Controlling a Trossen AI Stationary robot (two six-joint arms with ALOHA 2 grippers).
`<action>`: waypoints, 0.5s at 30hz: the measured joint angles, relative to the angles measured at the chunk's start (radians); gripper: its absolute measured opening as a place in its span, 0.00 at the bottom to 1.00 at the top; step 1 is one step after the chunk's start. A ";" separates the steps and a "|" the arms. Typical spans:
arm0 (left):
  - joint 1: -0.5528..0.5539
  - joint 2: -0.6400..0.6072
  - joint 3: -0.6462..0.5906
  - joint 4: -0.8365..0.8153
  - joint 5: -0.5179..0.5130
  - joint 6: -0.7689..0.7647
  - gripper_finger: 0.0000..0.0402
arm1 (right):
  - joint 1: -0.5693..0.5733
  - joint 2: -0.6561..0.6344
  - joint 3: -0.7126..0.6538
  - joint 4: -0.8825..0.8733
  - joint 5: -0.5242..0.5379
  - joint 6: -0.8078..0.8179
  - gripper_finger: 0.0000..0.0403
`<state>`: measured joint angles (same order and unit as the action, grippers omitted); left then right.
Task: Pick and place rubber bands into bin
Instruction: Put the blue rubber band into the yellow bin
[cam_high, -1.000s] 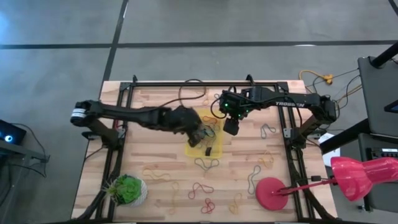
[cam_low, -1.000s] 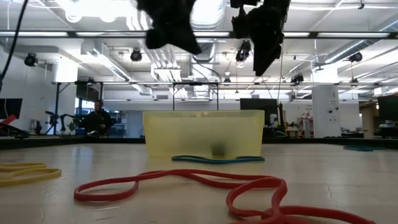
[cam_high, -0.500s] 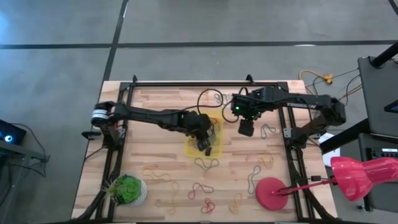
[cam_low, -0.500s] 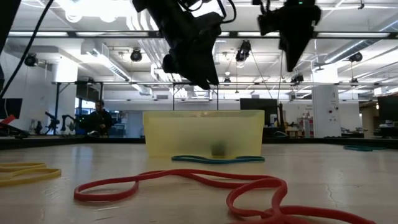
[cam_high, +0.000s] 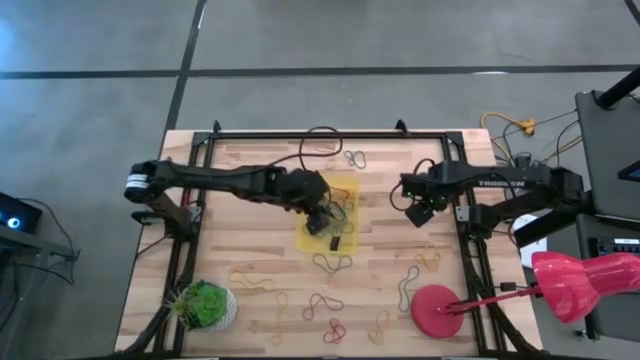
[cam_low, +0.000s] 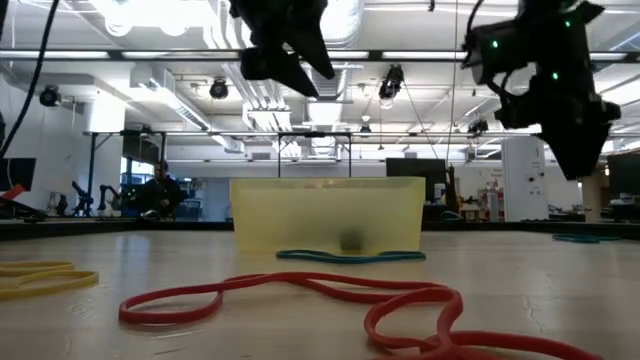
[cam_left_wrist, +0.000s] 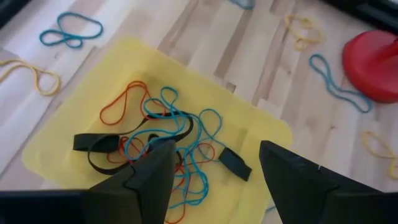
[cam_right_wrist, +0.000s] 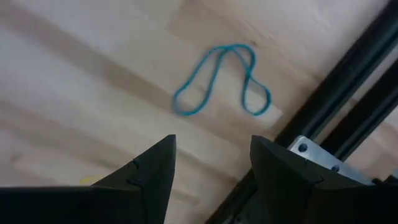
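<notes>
The yellow bin sits mid-table with several red, blue and black rubber bands lying in it. My left gripper hangs open above the bin, nothing between its fingers. My right gripper stands open, pointing down, over the wood near the right rail. A blue rubber band lies flat on the table just beyond its fingers. In the low view the left gripper is above the bin and the right gripper is off to the right.
Loose rubber bands lie on the near half of the table: red, yellow, blue. A red disc sits near right, a green plant ball near left. Black frame rails run along both sides.
My left gripper dipped toward the bin, opened, and rose again above it. My right gripper left the bin's far right corner, swung toward the table's right edge and came down, rolling its wrist, and now stands over the blue band by the rail.
</notes>
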<state>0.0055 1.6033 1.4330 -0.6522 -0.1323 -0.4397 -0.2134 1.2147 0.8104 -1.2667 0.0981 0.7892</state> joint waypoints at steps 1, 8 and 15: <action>0.000 -0.011 0.000 -0.003 0.000 0.000 0.54 | 0.000 -0.003 -0.024 0.025 0.022 0.000 0.48; 0.000 -0.065 -0.022 -0.020 0.000 -0.001 0.54 | -0.080 0.027 -0.137 0.178 0.090 -0.221 0.48; -0.001 -0.073 -0.034 -0.048 0.013 -0.029 0.54 | -0.229 0.129 -0.121 0.218 0.028 -0.305 0.48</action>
<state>0.0044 1.5305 1.3994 -0.7005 -0.1189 -0.4691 -0.4420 1.3441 0.6892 -1.0488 0.1258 0.4841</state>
